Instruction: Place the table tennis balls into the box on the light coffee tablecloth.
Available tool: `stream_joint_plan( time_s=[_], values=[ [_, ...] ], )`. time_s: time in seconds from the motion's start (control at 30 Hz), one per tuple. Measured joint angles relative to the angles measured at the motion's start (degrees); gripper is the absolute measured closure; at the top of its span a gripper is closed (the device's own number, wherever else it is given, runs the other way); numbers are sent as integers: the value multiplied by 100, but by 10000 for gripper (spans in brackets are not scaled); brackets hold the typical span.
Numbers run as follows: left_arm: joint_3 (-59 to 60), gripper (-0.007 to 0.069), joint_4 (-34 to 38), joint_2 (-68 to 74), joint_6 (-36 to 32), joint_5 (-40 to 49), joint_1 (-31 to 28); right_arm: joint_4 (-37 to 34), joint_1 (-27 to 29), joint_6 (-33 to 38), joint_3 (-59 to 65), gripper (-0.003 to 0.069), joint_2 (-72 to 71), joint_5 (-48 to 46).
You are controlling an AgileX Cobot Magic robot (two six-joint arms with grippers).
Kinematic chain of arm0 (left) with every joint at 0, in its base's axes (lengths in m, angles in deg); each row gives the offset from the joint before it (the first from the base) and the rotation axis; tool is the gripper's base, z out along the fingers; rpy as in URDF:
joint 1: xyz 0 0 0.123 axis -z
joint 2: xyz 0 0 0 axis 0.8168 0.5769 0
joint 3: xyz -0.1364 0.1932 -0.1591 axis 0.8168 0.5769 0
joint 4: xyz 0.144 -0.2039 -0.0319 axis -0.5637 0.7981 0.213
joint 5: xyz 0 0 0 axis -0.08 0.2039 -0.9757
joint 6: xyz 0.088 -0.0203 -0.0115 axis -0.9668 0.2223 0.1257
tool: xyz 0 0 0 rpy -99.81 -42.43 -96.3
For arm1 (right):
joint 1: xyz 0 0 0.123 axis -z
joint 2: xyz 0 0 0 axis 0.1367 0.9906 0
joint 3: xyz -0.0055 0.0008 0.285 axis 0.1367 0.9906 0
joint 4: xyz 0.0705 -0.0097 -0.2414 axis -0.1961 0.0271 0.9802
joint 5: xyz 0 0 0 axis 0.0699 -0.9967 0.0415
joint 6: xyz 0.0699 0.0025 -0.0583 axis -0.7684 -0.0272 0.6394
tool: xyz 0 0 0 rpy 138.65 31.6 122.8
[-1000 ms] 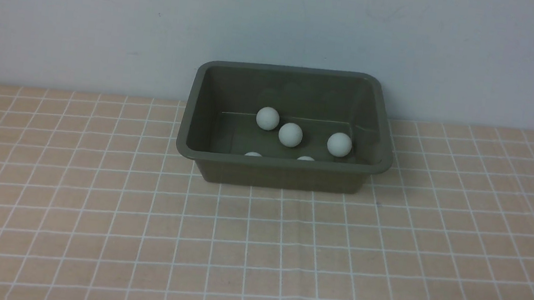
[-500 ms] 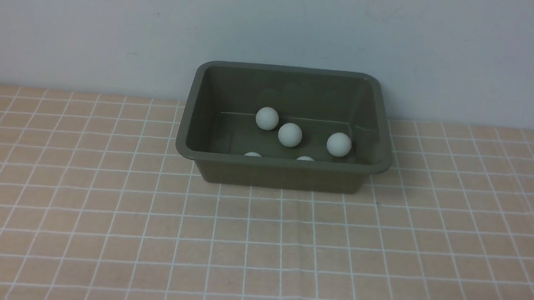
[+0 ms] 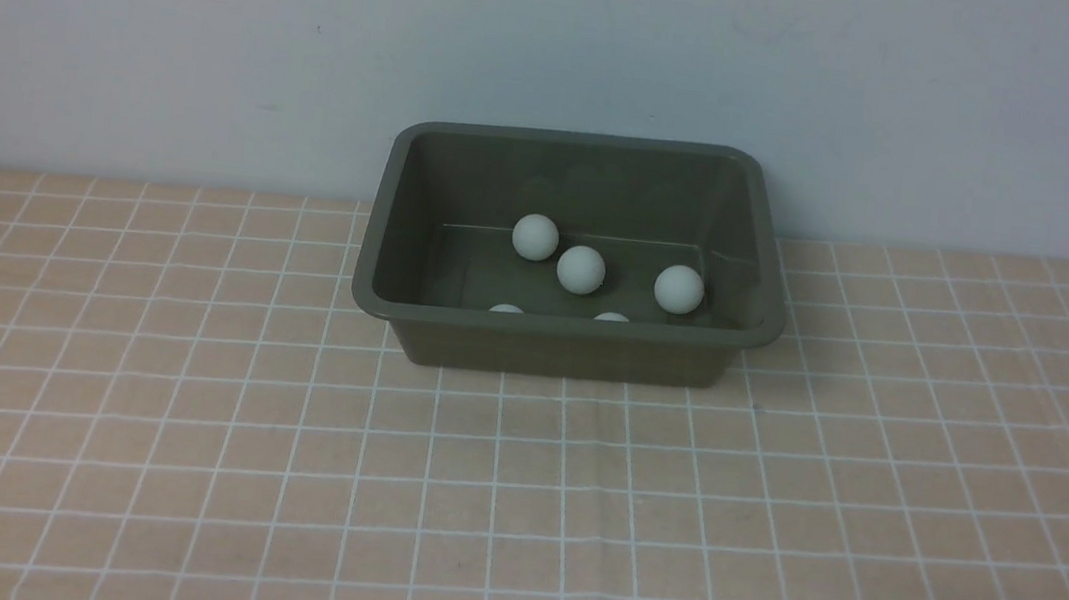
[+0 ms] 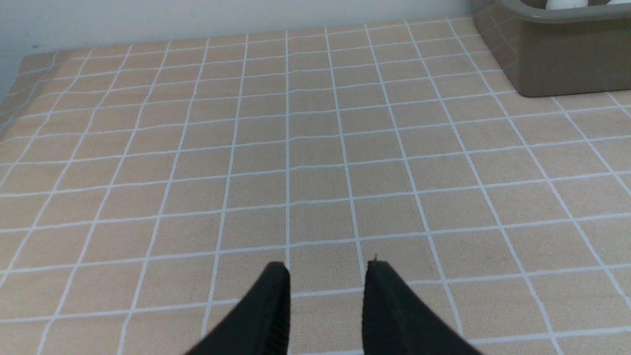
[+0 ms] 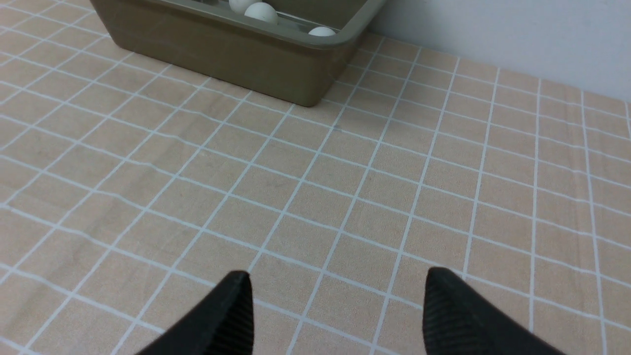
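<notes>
Now all five balls (image 3: 581, 269) lie inside the box (image 3: 565, 346); left end effector (image 4: 326, 268) and right end effector (image 5: 337, 281) both gape, empty.

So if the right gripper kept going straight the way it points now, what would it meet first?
Probably the bare tablecloth: the open right gripper tilts down toward it, with nothing between. The box lies farther ahead and off to one side, though depth is hard to judge.

plain pale wall (image 3: 224, 23) behind, even light
</notes>
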Motion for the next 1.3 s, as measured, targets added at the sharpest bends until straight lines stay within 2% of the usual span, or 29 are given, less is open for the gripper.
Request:
stream_joint_plan(
  time_s=[0.5, 1.3],
  values=[
    [0, 463, -165, 0, 526, 0, 0, 0, 0, -47, 0, 231, 0, -254],
    [0, 463, -171, 0, 559, 0, 0, 8, 0, -36, 0, 231, 0, -283]
  ],
)
